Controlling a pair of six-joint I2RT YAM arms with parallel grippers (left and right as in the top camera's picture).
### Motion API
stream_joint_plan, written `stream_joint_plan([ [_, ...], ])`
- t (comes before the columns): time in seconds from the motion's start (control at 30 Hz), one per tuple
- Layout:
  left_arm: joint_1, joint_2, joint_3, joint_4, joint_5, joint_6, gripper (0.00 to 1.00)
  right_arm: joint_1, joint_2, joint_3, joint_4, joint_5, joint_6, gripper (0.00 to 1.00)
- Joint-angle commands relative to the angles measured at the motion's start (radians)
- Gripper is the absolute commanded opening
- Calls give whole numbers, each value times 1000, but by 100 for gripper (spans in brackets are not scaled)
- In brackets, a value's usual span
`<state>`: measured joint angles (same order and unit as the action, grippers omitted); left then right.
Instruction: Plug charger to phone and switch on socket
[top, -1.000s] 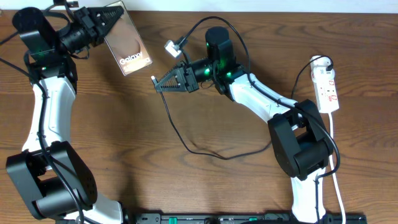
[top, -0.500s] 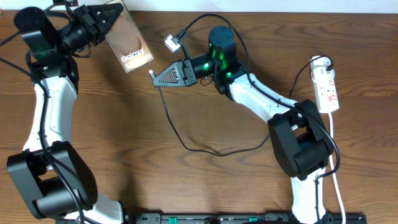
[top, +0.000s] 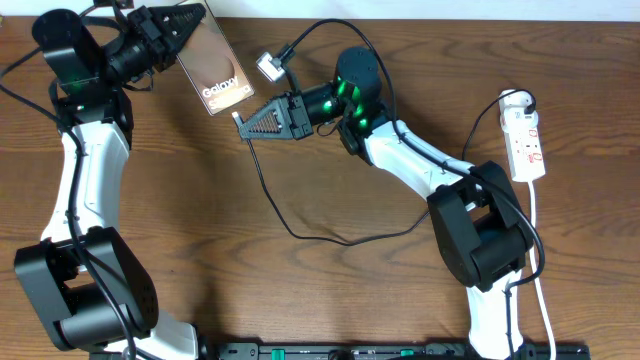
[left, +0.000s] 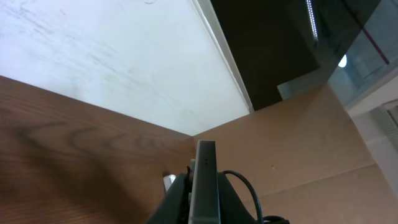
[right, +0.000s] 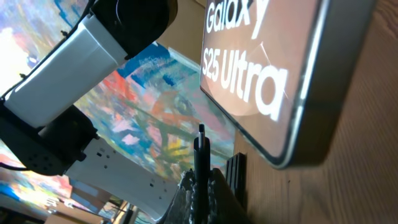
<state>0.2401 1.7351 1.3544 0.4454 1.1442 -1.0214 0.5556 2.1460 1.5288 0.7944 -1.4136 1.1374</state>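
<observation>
My left gripper (top: 188, 22) is shut on the phone (top: 215, 72), a brown slab with white "Galaxy" lettering, held tilted above the table's far left. In the left wrist view the phone's edge (left: 205, 183) stands between the fingers. My right gripper (top: 243, 121) is shut on the charger (top: 275, 200), a thin black cable whose plug tip (right: 201, 140) points toward the phone's lower end (right: 273, 81), a short gap apart. The cable loops over the table toward the socket (top: 526, 140), a white strip with red switches at the far right.
A small white block (top: 268, 67) hangs on the robot cable near the right arm. A white lead (top: 540, 260) runs from the socket down the right side. The right arm's base (top: 480, 240) stands at the right, the left arm's base (top: 80, 290) at the lower left.
My right gripper has moved left and up with the charger tip, closer to the phone. My left gripper has shifted the phone slightly right and up.
</observation>
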Motion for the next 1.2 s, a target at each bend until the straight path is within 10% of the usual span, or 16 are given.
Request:
stream_joint_plan([
  [0.0, 0, -22, 30, 10, -8, -40, 8, 6, 7, 5, 2, 2, 22, 1],
  [1.17, 1, -22, 30, 66, 51, -53, 7, -6, 33, 5, 10, -19, -193, 1],
])
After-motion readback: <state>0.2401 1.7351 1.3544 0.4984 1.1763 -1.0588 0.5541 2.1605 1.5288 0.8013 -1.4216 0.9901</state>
